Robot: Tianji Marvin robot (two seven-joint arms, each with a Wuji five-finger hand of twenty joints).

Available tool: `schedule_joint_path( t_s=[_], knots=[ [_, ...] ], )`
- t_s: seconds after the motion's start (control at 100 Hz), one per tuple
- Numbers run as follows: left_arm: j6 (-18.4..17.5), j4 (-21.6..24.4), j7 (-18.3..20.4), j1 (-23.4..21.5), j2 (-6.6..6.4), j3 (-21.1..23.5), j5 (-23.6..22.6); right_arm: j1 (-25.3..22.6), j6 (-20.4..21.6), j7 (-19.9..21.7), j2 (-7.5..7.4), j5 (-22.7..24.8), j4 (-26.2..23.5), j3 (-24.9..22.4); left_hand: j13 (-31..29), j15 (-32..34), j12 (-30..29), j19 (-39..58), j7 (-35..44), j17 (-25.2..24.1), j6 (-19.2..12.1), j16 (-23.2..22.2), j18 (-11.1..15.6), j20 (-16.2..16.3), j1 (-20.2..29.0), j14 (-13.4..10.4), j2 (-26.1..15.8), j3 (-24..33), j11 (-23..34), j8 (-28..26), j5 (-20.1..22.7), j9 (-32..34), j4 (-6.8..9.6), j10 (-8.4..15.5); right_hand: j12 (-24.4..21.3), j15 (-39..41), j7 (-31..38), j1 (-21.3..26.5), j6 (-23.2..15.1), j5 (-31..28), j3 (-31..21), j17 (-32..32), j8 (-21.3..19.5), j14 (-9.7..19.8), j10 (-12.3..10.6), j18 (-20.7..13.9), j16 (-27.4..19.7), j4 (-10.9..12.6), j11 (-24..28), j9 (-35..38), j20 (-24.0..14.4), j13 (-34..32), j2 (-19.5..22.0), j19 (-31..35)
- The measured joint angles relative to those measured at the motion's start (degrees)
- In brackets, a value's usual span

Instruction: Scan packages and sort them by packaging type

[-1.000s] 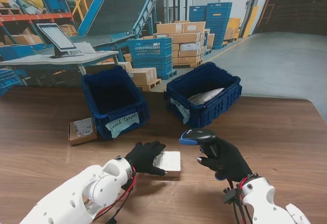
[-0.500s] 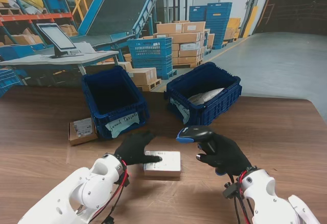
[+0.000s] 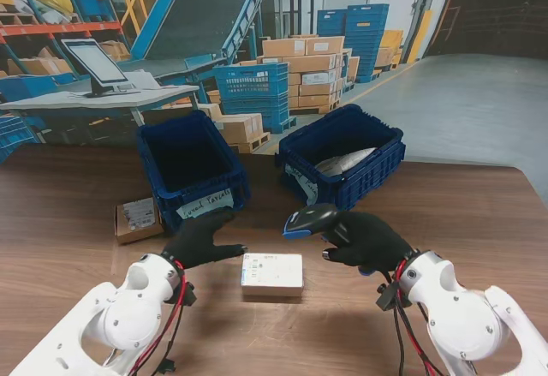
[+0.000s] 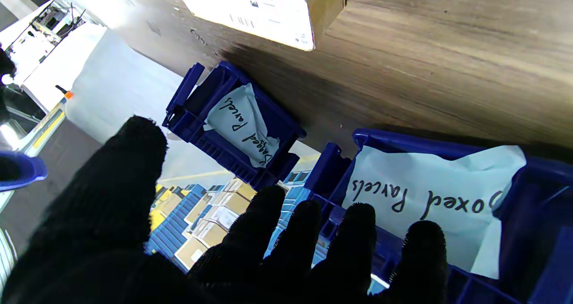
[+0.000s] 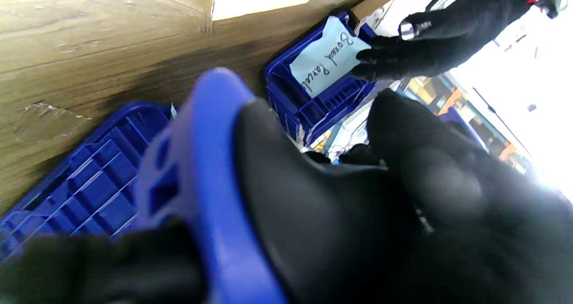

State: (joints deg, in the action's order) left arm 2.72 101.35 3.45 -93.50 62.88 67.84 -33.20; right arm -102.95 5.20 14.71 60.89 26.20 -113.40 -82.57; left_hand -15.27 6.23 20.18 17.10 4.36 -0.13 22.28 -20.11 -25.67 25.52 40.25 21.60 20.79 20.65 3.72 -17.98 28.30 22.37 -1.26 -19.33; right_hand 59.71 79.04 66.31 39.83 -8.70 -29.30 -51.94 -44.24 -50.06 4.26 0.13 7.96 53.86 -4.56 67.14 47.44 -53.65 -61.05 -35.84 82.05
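In a warehouse, on a wooden table (image 3: 479, 213), the right hand (image 3: 364, 241) gripped a scanner (image 3: 310, 218) pointing left past the box (image 3: 272, 274), not yet scanning; the left hand (image 3: 199, 238) hovered spread, next needing to grasp it.

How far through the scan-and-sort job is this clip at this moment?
Done: one bagged parcel lies in the right bin. In hand: the right hand holds the scanner over the white box on the table; the left hand is open beside it. Left: binning this box, and the small carton beside the left bin.
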Motion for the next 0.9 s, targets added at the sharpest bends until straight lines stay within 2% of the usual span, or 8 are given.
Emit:
schedule_joint_path(
  t_s=[0.36,0.64,0.7,0.9],
  knots=[
    [-2.3,0.1,0.5,-2.9,-0.19,2.9,2.9,7.4,8.4,3.7,-1.64,2.0,8.7,5.4,0.0,0.0,0.0,0.1,0.0,0.0,0.0,0.0,0.0,0.0,0.0,0.0,0.0,0.0,0.0,-0.4,0.0,0.0,0.0,-0.1,0.0,0.0,-0.1,0.0,0.0,0.0,0.0,-0.1,-0.6,0.0,0.0,-0.1,0.0,0.0,0.0,0.0,0.0,0.0,0.0,0.0],
    [-3.5,-0.5,1.0,-4.0,-0.3,3.9,4.4,12.3,14.3,3.5,-2.15,3.2,15.8,11.4,0.0,0.0,0.0,0.6,0.0,0.0,0.0,0.0,0.0,0.0,0.0,0.0,0.0,0.0,0.0,-1.0,0.7,0.0,0.0,-0.3,0.0,0.0,-0.1,0.0,0.0,0.0,0.0,-0.1,-0.6,0.0,0.0,-0.1,0.0,0.0,0.0,0.0,0.0,0.0,0.0,0.0],
    [-3.6,-0.6,1.2,-4.1,-0.33,4.0,4.4,13.3,14.8,3.2,-2.21,3.8,17.0,12.8,0.0,0.0,0.0,0.6,0.1,0.0,0.0,0.0,0.0,0.0,1.4,0.0,0.0,0.1,0.0,-1.0,0.8,0.0,0.0,-0.4,0.0,0.0,-0.1,0.0,0.0,0.0,0.0,-0.1,-0.6,0.0,0.0,-0.1,0.0,0.0,0.0,0.0,0.0,0.0,0.0,0.0],
    [-3.7,-0.7,1.4,-4.3,-0.4,4.2,4.8,15.9,16.0,1.2,-2.22,5.1,20.3,16.6,0.0,0.0,0.0,0.6,0.1,0.0,0.0,0.0,0.0,0.0,1.4,0.0,0.0,0.3,0.0,-1.0,0.8,0.0,0.04,-0.4,0.0,0.0,-0.1,0.0,0.0,0.0,0.0,-0.1,-0.6,0.0,0.0,-0.4,0.0,0.0,0.0,0.0,0.0,0.0,0.0,0.0]
  ],
)
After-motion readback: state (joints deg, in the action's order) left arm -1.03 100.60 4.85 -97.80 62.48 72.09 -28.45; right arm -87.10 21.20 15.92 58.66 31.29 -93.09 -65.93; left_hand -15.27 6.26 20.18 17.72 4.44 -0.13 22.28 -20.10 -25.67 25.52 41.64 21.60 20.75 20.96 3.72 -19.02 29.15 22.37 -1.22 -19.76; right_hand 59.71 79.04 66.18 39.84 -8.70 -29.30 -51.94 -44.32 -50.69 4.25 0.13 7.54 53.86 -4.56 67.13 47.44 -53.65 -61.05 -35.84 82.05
